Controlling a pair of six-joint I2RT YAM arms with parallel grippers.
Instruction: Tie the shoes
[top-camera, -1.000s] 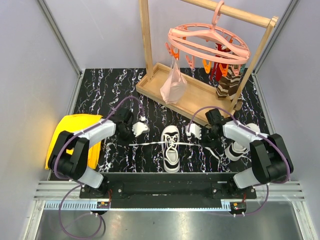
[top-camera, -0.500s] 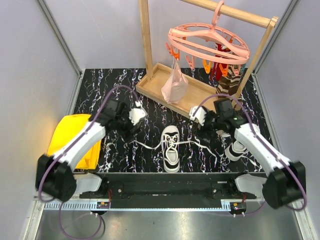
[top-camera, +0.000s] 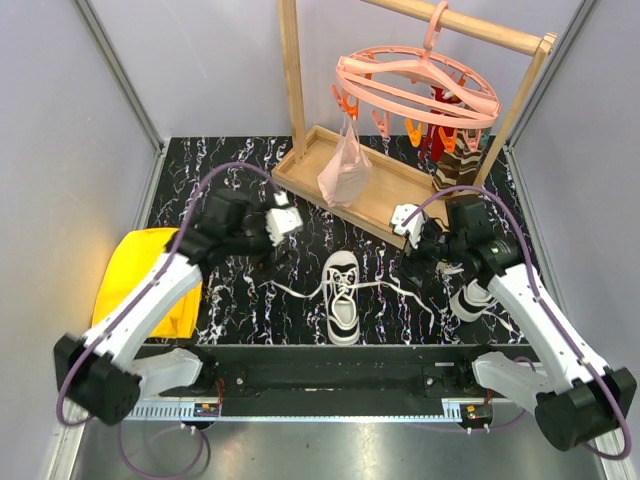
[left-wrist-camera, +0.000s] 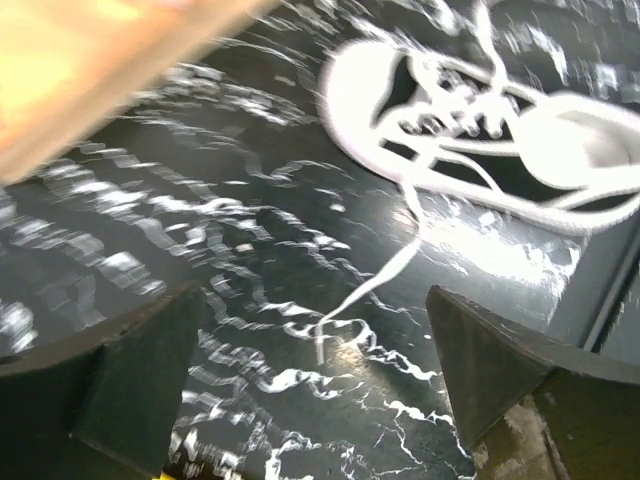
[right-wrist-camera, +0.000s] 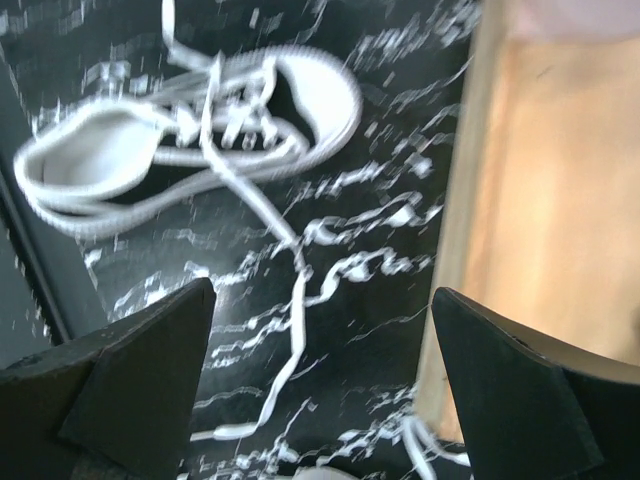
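One white shoe (top-camera: 342, 297) with black trim lies toe-away at the table's front centre. Its laces trail out flat, the left lace (top-camera: 285, 290) toward my left arm and the right lace (top-camera: 405, 288) toward my right. The other shoe (top-camera: 470, 300) sits at the right, partly under my right arm. Raised over the left lace, my left gripper (top-camera: 265, 245) is open and holds nothing; the lace end (left-wrist-camera: 320, 335) lies between its fingers (left-wrist-camera: 140, 370). My right gripper (top-camera: 418, 255) is also open and empty above its lace (right-wrist-camera: 290, 350).
A wooden rack base (top-camera: 300, 172) stands behind the shoes, its edge (right-wrist-camera: 540, 200) close beside my right fingers. A pink clip hanger (top-camera: 415, 85) carries a plastic bag (top-camera: 345, 170) and brown striped socks (top-camera: 455, 170). A yellow cloth (top-camera: 140, 270) lies far left.
Both grippers have opened and let go of the lace ends. Both arms rose and swung back toward the rack. The laces, pulled taut before, now lie slack.
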